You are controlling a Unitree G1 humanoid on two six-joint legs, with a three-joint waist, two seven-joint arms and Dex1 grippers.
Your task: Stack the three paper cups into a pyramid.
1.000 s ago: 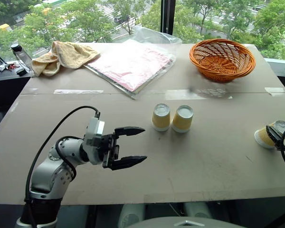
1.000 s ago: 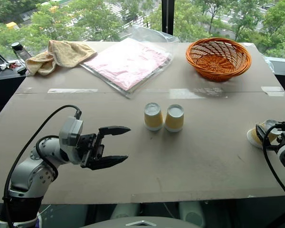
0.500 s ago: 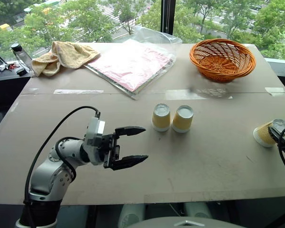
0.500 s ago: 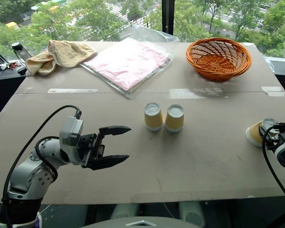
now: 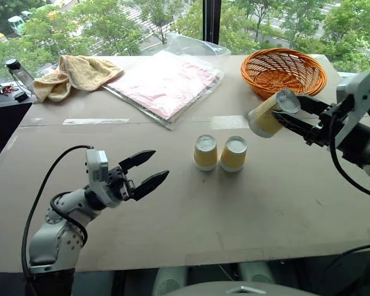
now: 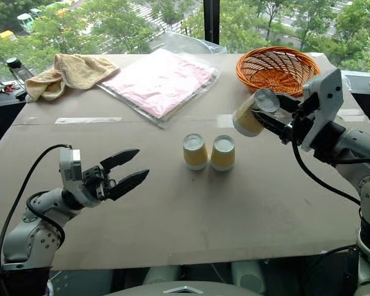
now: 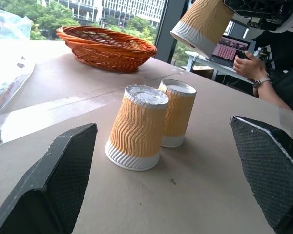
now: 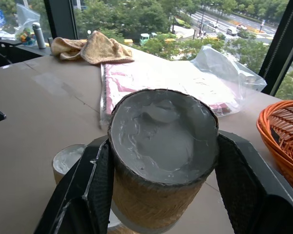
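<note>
Above the two upside-down cups (image 5: 219,153) that are standing side by side on the table (image 5: 265,209), the right gripper (image 5: 282,117) is gripping the third cup (image 5: 265,115), tilted, needing righting and lowering onto both, while the left gripper (image 5: 145,172) is waiting open.

Centre of desk (image 5: 246,222): two upturned paper cups (image 5: 219,153) stand side by side, touching or nearly so, leaving no passage between them.
Above the pair: the right hand (image 5: 293,117) holds the third cup (image 5: 266,115) tilted in the air, up and to the right of them.
Near left: the left hand (image 5: 145,172), fingers spread, hovers over bare board, with open desk between it and the cups.
Near right: bare surface from the cups to the desk edge.
Far right: orange basket (image 5: 283,71) stands behind the raised cup.
Far left: towel (image 5: 80,73) and a bagged pink packet (image 5: 166,83) fill the far side.
</note>
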